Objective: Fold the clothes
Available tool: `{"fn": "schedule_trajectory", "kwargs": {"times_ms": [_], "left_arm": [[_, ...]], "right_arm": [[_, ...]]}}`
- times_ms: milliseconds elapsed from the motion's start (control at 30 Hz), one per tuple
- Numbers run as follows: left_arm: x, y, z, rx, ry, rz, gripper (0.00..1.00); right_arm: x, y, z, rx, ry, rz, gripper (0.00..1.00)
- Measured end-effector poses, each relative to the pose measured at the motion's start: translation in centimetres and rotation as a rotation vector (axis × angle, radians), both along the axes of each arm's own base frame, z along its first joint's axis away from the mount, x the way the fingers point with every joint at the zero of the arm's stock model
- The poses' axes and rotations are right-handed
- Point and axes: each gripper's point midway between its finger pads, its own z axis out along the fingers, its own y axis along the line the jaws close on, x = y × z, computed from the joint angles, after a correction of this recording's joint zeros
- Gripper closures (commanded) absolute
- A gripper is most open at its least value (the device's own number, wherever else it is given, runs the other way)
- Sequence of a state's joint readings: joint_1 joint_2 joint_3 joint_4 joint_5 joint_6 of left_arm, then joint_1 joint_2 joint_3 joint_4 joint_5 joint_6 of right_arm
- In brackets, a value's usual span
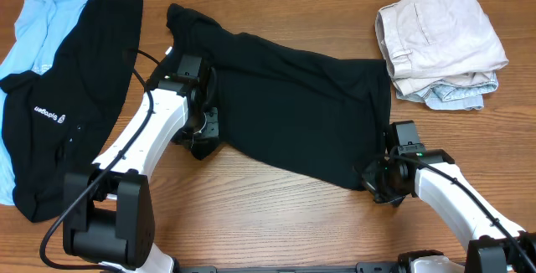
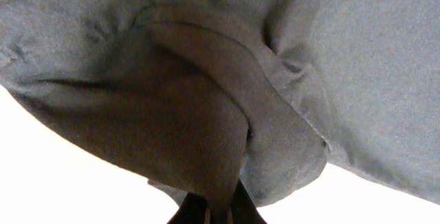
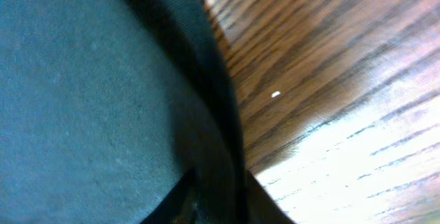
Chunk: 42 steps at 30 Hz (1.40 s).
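A black T-shirt [image 1: 293, 105] lies spread across the middle of the wooden table. My left gripper [image 1: 199, 146] is shut on its lower left edge; the left wrist view shows a fold of the dark cloth [image 2: 206, 135] pinched between the fingers [image 2: 218, 214]. My right gripper [image 1: 374, 182] is closing on the shirt's lower right corner; the right wrist view shows the cloth's edge [image 3: 206, 100] running down between the fingers [image 3: 220, 207] over the wood.
A black garment with white print [image 1: 59, 105] and a light blue garment [image 1: 38, 22] lie at the far left. A folded stack of beige and light clothes [image 1: 440, 43] sits at the back right. Bare wood [image 1: 276, 214] lies along the front edge.
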<state>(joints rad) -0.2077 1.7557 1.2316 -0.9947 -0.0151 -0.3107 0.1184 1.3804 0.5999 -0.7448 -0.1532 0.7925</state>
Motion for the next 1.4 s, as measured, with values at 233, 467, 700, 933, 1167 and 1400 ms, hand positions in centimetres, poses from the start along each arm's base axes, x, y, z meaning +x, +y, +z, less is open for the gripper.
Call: {"fn": "schedule_trajectory", "kwargs": {"times_ms": [233, 467, 700, 933, 1167, 1400], "left_arm": [[0.6, 1.0, 2.1, 0.007, 0.003, 0.003, 0.96], [8.4, 4.8, 16.7, -0.021, -0.327, 0.085, 0.96], [10.1, 8.3, 35.2, -0.019, -0.82, 0.127, 0.96], [4.6, 8.4, 48.7, -0.024, -1.212, 0.104, 0.96], [-2.8, 9.2, 55.4, 0.044, -1.446, 0.133, 0.96], [-5.9, 9.3, 55.7, 0.067, -1.456, 0.138, 0.96]], "right_arm": [[1.0, 0.1, 1.0, -0.002, -0.024, 0.041, 0.96], [9.7, -1.0, 14.7, -0.051, -0.261, 0.142, 0.96], [14.1, -7.3, 39.7, -0.22, -0.846, 0.091, 0.96], [8.4, -8.2, 53.1, -0.367, -1.19, 0.101, 0.96], [5.6, -7.7, 53.4, -0.387, -1.174, 0.141, 0.96], [8.4, -7.5, 51.2, -0.336, -1.099, 0.182, 0.96]]}}
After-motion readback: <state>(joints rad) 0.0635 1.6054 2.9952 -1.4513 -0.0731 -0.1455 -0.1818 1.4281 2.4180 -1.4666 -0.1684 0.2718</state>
